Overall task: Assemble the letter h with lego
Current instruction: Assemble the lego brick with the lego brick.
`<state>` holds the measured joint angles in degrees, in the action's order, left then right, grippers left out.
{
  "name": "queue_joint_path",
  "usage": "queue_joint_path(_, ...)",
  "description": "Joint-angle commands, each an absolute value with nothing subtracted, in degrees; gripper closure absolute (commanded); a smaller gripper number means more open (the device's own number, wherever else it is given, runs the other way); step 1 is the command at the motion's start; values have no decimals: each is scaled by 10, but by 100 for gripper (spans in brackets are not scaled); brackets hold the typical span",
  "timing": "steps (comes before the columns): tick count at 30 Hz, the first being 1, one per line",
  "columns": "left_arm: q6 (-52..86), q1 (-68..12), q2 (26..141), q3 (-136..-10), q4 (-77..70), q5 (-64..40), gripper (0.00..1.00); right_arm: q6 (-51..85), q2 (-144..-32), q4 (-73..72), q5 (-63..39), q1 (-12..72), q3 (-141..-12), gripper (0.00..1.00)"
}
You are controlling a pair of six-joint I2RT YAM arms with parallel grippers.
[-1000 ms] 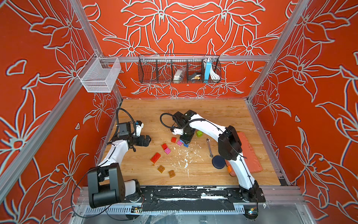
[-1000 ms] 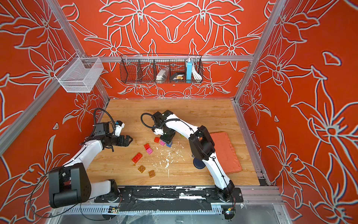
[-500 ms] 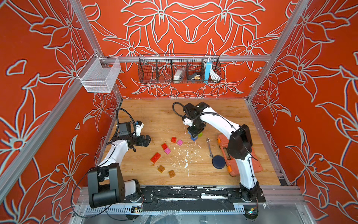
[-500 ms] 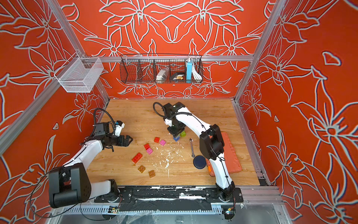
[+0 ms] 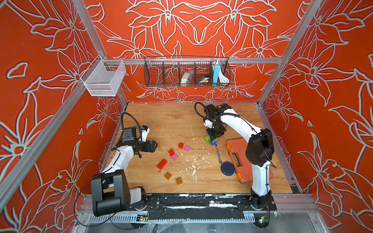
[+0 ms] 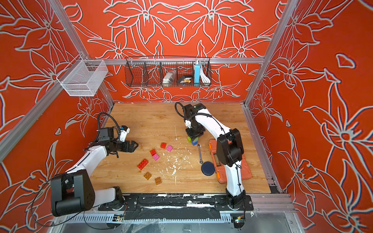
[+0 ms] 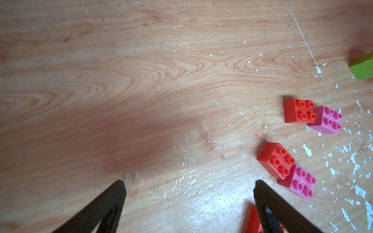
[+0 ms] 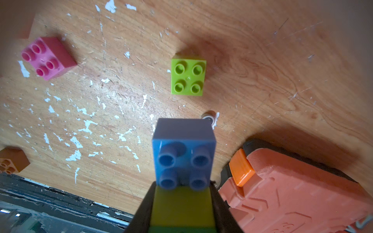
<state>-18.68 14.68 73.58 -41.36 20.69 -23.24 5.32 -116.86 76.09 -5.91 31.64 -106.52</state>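
Wood table, scratched, white flecks mid. Orange tool case lies at robot's right. Left gripper: jaws spread wide, nothing btwn, over bare wood near left edge. Right gripper is clenched on a brick stack by the case's far corner, w/ blue brick at its free end, yellow-green behind. Loose lego mid-table, studs up: long red brick; red square beside pink square; second red-pink pair touching; 2 amber bricks toward the front. Lime brick sits beside the stack.
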Motion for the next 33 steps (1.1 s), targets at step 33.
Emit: queue_joint_path(33, -200, 151, 723, -416, 208, -246, 0, 94, -1244, 723, -59, 318, -1027, 85)
